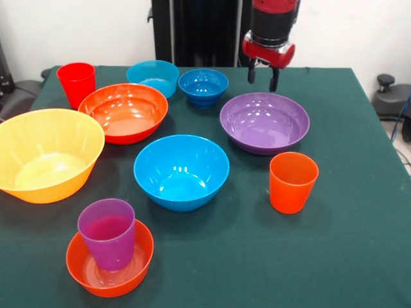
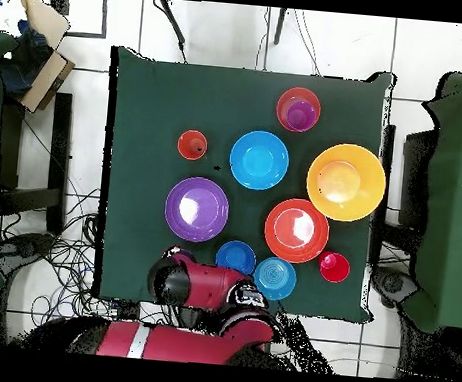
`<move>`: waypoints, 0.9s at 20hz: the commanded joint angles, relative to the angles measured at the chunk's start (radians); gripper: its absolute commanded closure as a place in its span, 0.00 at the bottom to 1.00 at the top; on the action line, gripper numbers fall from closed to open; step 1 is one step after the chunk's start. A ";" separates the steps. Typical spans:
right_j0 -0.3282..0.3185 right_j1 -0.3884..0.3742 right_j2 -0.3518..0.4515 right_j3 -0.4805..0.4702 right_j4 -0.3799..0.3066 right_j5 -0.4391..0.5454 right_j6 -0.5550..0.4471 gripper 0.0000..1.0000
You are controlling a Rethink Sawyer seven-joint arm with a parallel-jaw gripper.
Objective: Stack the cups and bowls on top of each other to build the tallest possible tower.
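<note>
My gripper (image 1: 263, 76) hangs open and empty above the table's far edge, just behind the wide purple bowl (image 1: 264, 122) and right of the small blue bowl (image 1: 203, 85). The purple cup (image 1: 107, 232) stands inside the small orange bowl (image 1: 90, 276) at the near left. The orange cup (image 1: 293, 181) stands alone at the right. The red cup (image 1: 76, 82) is at the far left. The teal bowl (image 1: 153, 76), orange-red bowl (image 1: 124, 112), yellow-orange bowl (image 1: 46, 153) and medium blue bowl (image 1: 181, 170) sit apart, all upright. In the overhead view my arm (image 2: 207, 282) covers the gripper.
The green table (image 1: 359, 256) ends close behind the far bowls, where the black pedestal (image 1: 192, 32) stands. In the overhead view, green-covered furniture (image 2: 455, 199) flanks the table and a cardboard box (image 2: 40, 62) sits at the upper left.
</note>
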 commanded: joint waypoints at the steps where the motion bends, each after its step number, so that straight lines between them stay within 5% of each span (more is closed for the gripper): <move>1: 0.037 0.071 0.004 0.010 -0.035 -0.042 0.091 0.00; 8: 0.034 0.108 -0.017 0.001 -0.053 -0.024 0.064 0.00; 14: 0.025 -0.019 -0.044 0.027 -0.055 0.148 0.016 0.00; 18: 0.032 -0.003 -0.080 -0.011 -0.085 0.147 -0.006 0.00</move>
